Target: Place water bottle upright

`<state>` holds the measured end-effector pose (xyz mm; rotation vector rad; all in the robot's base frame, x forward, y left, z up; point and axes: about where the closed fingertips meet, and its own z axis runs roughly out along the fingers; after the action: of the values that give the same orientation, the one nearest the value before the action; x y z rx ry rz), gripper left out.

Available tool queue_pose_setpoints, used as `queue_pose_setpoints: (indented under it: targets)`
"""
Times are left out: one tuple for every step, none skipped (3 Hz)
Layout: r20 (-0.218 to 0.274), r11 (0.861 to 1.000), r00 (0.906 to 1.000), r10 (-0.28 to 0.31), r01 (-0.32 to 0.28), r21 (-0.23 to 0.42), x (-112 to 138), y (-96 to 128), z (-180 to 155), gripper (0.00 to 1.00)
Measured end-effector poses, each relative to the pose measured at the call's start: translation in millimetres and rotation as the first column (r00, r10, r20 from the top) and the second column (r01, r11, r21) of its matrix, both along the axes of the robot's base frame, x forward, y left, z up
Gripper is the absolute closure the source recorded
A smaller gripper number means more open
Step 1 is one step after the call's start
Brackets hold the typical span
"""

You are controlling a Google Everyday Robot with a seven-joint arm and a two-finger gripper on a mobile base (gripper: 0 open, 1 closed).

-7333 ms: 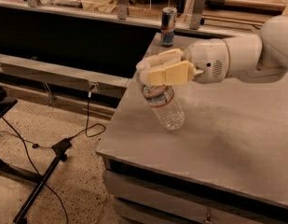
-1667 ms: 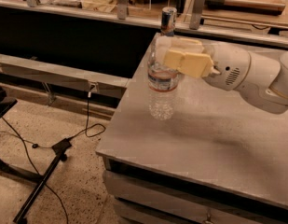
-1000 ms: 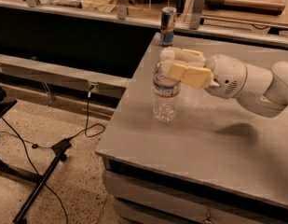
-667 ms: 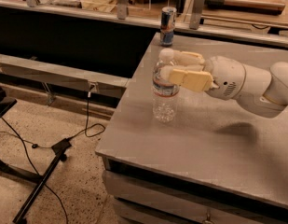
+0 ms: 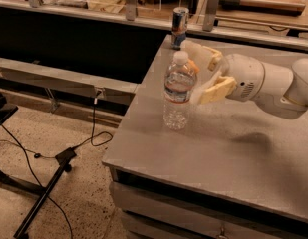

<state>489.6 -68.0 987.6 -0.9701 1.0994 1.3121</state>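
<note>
The water bottle (image 5: 178,92), clear ribbed plastic with a white cap and a narrow red-and-white label band, stands upright on the grey table (image 5: 228,148) near its left edge. My gripper (image 5: 197,74) is just to the right of the bottle at the height of its neck and shoulder. Its tan fingers (image 5: 217,87) are spread apart and do not clasp the bottle; the upper finger reaches a little behind the bottle's neck. The white arm runs off to the right.
A blue-and-silver can (image 5: 179,21) stands at the table's far left corner, behind the bottle. A railing with metal posts (image 5: 210,6) runs along the back. The table's left edge drops to a speckled floor with black cables and a stand leg (image 5: 44,193).
My gripper carried the tilted bottle, set it upright on the table, then let go of it and drew back slightly to the right. The bottle stands on its own.
</note>
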Motion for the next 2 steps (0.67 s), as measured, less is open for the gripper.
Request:
queue_pose_setpoints:
  targets:
    - [0.082, 0.995, 0.9967, -0.004, 0.012, -0.096, -7, -16, 32, 0.0]
    - [0.19, 0.975, 0.9813, -0.03, 0.07, -0.209, -10, -42, 70, 0.0]
